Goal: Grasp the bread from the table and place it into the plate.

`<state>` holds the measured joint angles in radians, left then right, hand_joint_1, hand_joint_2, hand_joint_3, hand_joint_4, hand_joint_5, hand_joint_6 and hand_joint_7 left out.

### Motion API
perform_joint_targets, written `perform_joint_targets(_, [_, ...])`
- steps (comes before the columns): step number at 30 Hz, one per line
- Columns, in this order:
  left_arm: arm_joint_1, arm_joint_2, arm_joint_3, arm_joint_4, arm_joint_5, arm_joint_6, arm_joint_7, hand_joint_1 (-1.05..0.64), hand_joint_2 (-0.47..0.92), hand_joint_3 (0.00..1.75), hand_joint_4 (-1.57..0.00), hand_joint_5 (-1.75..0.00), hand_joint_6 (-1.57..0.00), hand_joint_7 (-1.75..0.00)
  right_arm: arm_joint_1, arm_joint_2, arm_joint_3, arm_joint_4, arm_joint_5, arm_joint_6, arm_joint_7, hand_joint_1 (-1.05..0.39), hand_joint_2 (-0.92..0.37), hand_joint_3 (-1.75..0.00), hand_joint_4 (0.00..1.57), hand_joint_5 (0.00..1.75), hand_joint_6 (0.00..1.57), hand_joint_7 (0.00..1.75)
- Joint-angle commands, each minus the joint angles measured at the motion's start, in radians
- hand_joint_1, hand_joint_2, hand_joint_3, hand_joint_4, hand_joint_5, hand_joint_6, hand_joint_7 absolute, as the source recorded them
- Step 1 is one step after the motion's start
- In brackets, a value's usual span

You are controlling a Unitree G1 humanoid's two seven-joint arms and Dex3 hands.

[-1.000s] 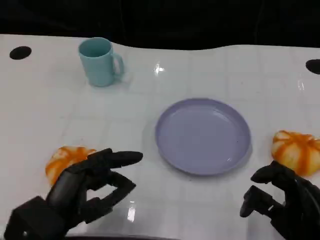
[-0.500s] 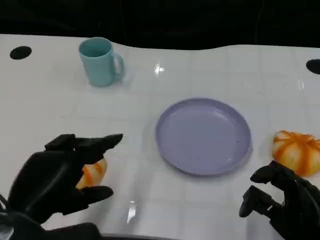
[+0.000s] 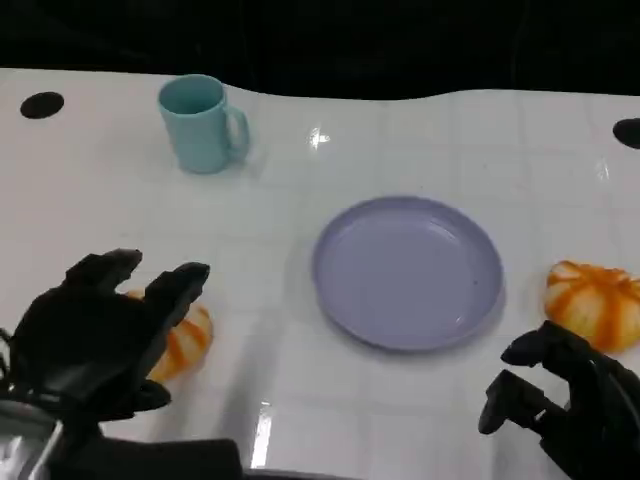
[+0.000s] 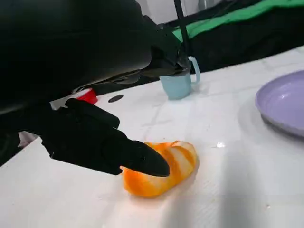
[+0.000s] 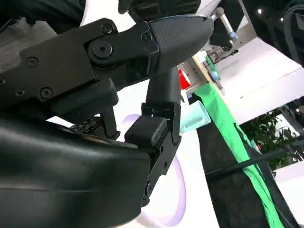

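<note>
My left robot hand [image 3: 100, 335] hovers over one bread [image 3: 183, 340], fingers spread, holding nothing. My right robot hand [image 3: 565, 400] curled, empty, second bread [image 3: 593, 303] just beyond it. One plate [image 3: 407, 271] between hands, one mug [image 3: 201, 124] farther on the surface [image 3: 420, 140].

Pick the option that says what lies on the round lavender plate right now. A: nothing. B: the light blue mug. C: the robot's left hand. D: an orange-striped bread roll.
A: the round lavender plate is bare, with one orange-striped bread roll under the left hand and another to the plate's right on the white table.
</note>
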<state>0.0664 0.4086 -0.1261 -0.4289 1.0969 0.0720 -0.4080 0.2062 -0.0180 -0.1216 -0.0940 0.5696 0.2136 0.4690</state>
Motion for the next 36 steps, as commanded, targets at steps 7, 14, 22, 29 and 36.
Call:
perform_joint_targets(7, [-0.191,0.028,-0.073,0.323,-0.054,0.017,-0.004,-0.44,0.82,0.00,-0.04,-0.05,-0.14,0.00,0.001,-0.014,-0.009,0.002,-0.005,-0.011,0.008,-0.52,-0.92,-0.18,0.74,1.55,0.82,1.04])
perform_joint_targets(14, [-0.298,0.028,-0.149,0.549,-0.093,0.004,0.060,-0.50,0.82,0.01,-0.03,-0.04,-0.11,0.00,0.006,-0.011,-0.012,-0.004,0.001,-0.004,0.003,-0.52,-0.92,-0.18,0.73,1.53,0.81,1.04])
perform_joint_targets(22, [-0.404,0.018,-0.240,0.769,-0.106,-0.008,0.152,-0.51,0.84,0.01,-0.05,-0.04,-0.10,0.00,0.005,-0.009,-0.010,-0.003,-0.002,-0.007,0.002,-0.52,-0.92,-0.18,0.74,1.55,0.82,1.04])
perform_joint_targets(29, [-0.474,0.025,-0.299,0.892,-0.140,-0.034,0.165,-0.52,0.86,0.01,-0.05,-0.04,-0.10,-0.01,0.004,-0.009,-0.010,0.004,-0.004,-0.012,0.007,-0.51,-0.92,-0.19,0.74,1.54,0.81,1.04])
perform_joint_targets(36, [-0.535,0.004,-0.312,1.057,-0.214,-0.105,0.260,-0.41,0.91,0.04,-0.20,-0.10,-0.25,-0.06,0.007,-0.011,-0.009,-0.004,-0.004,-0.007,0.002,-0.52,-0.92,-0.17,0.74,1.55,0.82,1.04])
